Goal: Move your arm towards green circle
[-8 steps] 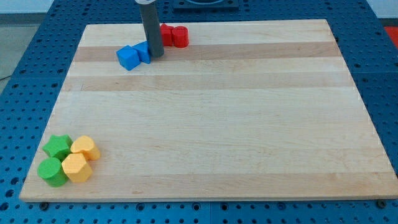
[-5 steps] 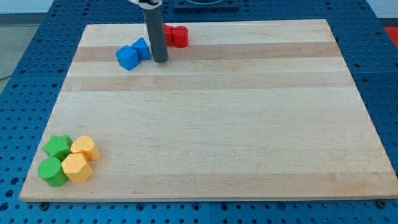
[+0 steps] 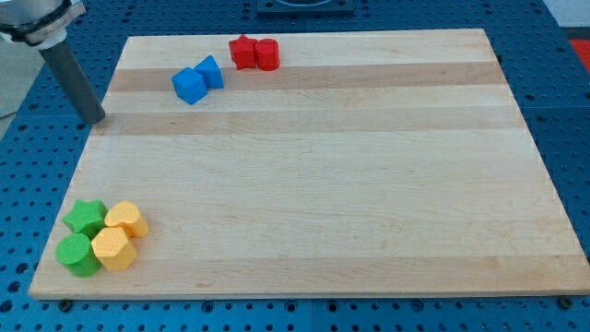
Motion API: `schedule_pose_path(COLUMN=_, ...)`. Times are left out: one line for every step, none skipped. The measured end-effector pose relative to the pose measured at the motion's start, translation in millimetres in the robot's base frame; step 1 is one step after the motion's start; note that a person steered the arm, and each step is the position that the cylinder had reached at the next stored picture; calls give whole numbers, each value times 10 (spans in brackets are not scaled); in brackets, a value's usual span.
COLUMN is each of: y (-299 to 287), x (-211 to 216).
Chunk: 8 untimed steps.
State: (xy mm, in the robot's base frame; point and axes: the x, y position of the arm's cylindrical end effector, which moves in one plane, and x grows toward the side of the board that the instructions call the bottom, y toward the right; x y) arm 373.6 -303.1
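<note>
tip: my tip (image 3: pixel 95 120) swung from blue blocks (image 3: pixel 196 79) to board's left edge | claw: none (bare rod) | green circle (image 3: pixel 76 254) now nearer, below

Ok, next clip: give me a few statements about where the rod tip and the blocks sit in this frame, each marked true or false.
1. My tip sits at the board's left edge, off to the view's left of the blue blocks. True.
2. My tip is touching the green circle. False: the green circle lies far below it, near the view's bottom left corner, well apart from the tip.
3. The two red blocks sit side by side near the view's top edge of the board. True.
4. The yellow blocks lie to the view's left of the green ones. False: they lie to the right of the green circle and the green star.
</note>
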Motion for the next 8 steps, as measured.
schedule_pose_path(y=0, x=0)
schedule_pose_path(y=-18, x=138)
schedule_pose_path(y=-19, x=488)
schedule_pose_path(y=-16, x=816)
schedule_pose_path(y=-16, x=1175)
schedule_pose_path(y=-14, x=1421)
schedule_pose_path(y=-18, x=1708)
schedule_pose_path(y=-13, x=2272)
